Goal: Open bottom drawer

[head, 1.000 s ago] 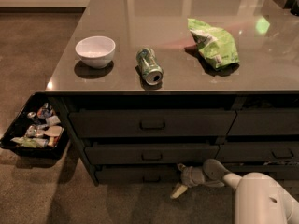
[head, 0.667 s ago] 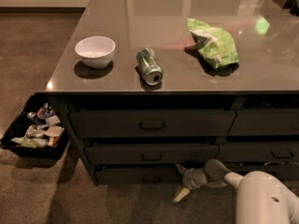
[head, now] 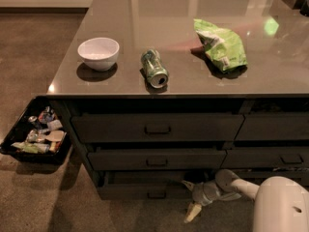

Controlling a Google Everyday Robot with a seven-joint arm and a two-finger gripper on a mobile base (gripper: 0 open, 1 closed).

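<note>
**Q:** Where's your pincer?

**A:** My pincer is low in the frame, right of centre, at the end of my grey arm. The arm comes in from my white body in the lower right corner.

**Q:** Open or closed?

**A:** Fingers are spread, holding nothing. One tip points up-left at the right end of the bottom drawer. The pale one points down toward the floor. I can't tell whether the upper tip touches the drawer.

**Q:** And the bottom drawer?

**A:** The bottom drawer is at lower centre, lowest of the wide stack, and its small handle is left of my pincer. It looks pulled out a little, with a strip of its inside showing above the front. The middle drawer and top drawer sit above it, both closed.

**Q:** Anything else?

**A:** The counter fills the upper frame. On it are a white bowl at left, a can lying on its side at centre, and a green bag at right, all well apart. A black tray of small items sticks out at mid-left, beside the drawers.
</note>
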